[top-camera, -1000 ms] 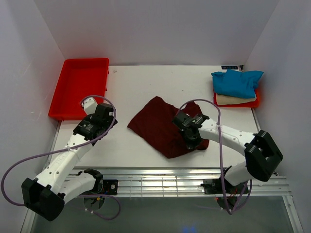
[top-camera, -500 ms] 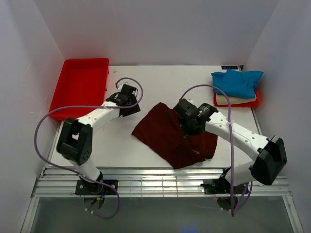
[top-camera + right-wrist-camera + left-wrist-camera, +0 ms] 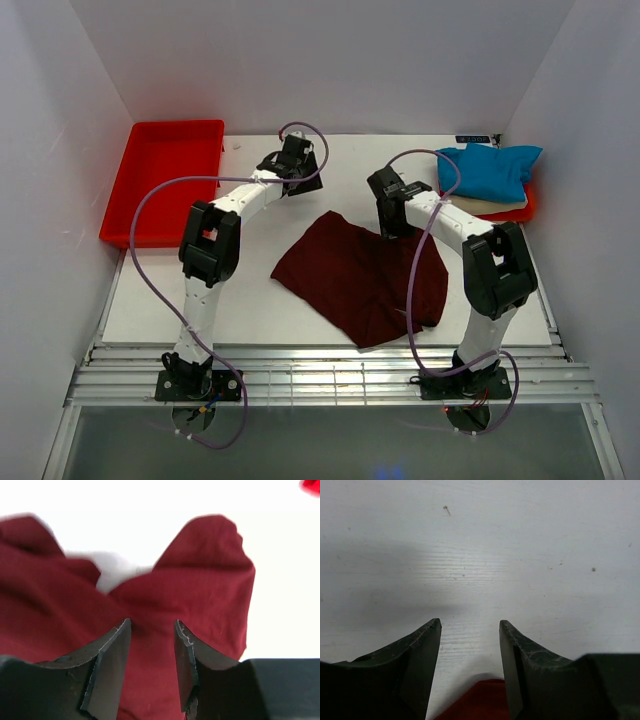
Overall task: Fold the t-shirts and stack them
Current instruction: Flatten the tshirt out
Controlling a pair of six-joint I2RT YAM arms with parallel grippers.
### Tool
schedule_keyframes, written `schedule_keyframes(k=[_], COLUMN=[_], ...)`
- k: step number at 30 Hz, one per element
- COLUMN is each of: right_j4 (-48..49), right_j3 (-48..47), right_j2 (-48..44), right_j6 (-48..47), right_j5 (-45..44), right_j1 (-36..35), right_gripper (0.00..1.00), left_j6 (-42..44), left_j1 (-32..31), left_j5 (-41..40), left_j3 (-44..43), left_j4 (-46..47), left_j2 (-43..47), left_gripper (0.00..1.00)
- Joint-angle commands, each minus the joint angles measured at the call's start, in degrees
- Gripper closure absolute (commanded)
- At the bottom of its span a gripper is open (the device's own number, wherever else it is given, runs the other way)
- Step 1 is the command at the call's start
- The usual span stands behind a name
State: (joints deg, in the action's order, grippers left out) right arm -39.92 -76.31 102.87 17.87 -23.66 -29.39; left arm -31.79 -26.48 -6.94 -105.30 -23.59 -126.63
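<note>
Cloth was the whole trouble as I watched: the maroon t-shirt (image 3: 360, 280) lay rumpled and skewed in the middle of the bench (image 3: 260, 312), not yet flat enough to fold. The blue t-shirt (image 3: 490, 170) sat on the cream t-shirt (image 3: 472, 207) over a red tray (image 3: 522, 213) at the upper right of the overhead view. The right fingers (image 3: 107, 665) hung spread above the shirt's upper right edge, with a rounded lobe of cloth beyond their tips and nothing pinched between them. The left fingers (image 3: 415, 665) were spread too, over bare bench near the top centre, with only a sliver of maroon showing at the bottom of the left wrist view. To my eye the step in hand was spreading the shirt out. It would go best if each set of fingers came down on an outer edge rather than on the bunched middle. The left would have to draw back toward the shirt's upper left corner. Each should pinch only the top layer at the hem. Then both ought to pull apart evenly and keep the cloth low, so it slid flat instead of lifting and folding over itself.
</note>
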Motion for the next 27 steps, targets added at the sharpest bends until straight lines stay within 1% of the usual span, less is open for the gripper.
schedule_keyframes(k=[1, 5, 7, 10, 12, 21, 27], right_j4=[4.15, 5.99, 6.17, 6.08, 6.08, 7.49, 7.84], right_j3=[-3.93, -4.89, -5.51, -6.21, -5.78, -1.56, -0.68], right_j2=[0.92, 3.65, 5.40, 6.90, 7.17, 7.34, 9.36], right_j6=[-3.88, -5.38, -5.74, -6.09, -6.09, -6.09, -5.65], right_j5=[-0.95, -0.16, -0.07, 0.28, 0.63, 0.98, 3.00], right_j1=[1.34, 3.81, 5.12, 6.79, 7.67, 8.38, 8.47], right_gripper=[0.54, 0.55, 0.55, 0.55, 0.55, 0.55, 0.57], left_j6=[-0.90, -1.96, -2.48, -3.36, -3.98, -7.05, -7.76], left_j1=[-0.06, -0.15, -0.41, -0.68, -0.94, -2.52, -2.88], left_j5=[4.03, 6.94, 6.85, 9.74, 10.28, 11.69, 13.00], left_j3=[-1.93, -0.79, 0.26, 1.93, 2.81, 6.77, 8.53], left_j4=[-2.16, -1.46, -1.02, 0.04, 0.04, 0.04, 0.21], left_j2=[-0.28, -1.16, -0.55, 0.50, 0.94, 4.72, 5.78], left_gripper=[0.39, 0.38, 0.38, 0.38, 0.38, 0.38, 0.42])
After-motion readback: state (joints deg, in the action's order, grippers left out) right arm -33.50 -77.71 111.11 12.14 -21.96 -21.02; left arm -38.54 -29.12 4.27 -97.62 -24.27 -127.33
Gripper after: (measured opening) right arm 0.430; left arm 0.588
